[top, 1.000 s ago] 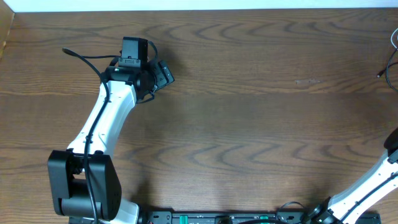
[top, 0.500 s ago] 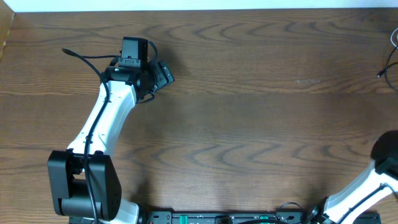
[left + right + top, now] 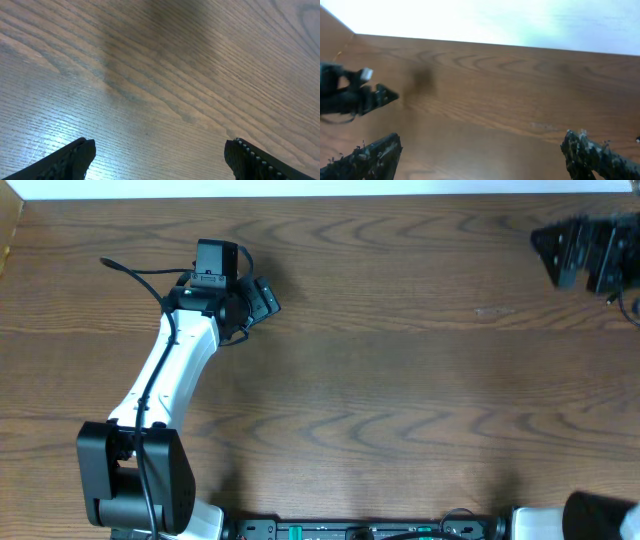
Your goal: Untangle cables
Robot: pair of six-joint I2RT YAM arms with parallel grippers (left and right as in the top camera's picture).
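A thin dark cable (image 3: 612, 299) lies at the table's far right edge, mostly cut off by the frame. My right gripper (image 3: 552, 252) is blurred at the back right, just left of and above the cable end. In the right wrist view it (image 3: 480, 140) is open and empty over bare wood. A blurred black shape with a pale tip (image 3: 355, 95) sits at the left of that view; I cannot tell what it is. My left gripper (image 3: 262, 298) is at the back left. In the left wrist view it (image 3: 160, 145) is open and empty above bare table.
The wooden table (image 3: 400, 380) fills the overhead view. A white strip (image 3: 320, 187) runs along its back edge. The left arm's own black cable (image 3: 130, 270) loops behind its wrist. The arm bases (image 3: 350, 530) stand at the front edge.
My right arm has swung from the front right edge up to the back right, next to the cable. The left arm has not moved.
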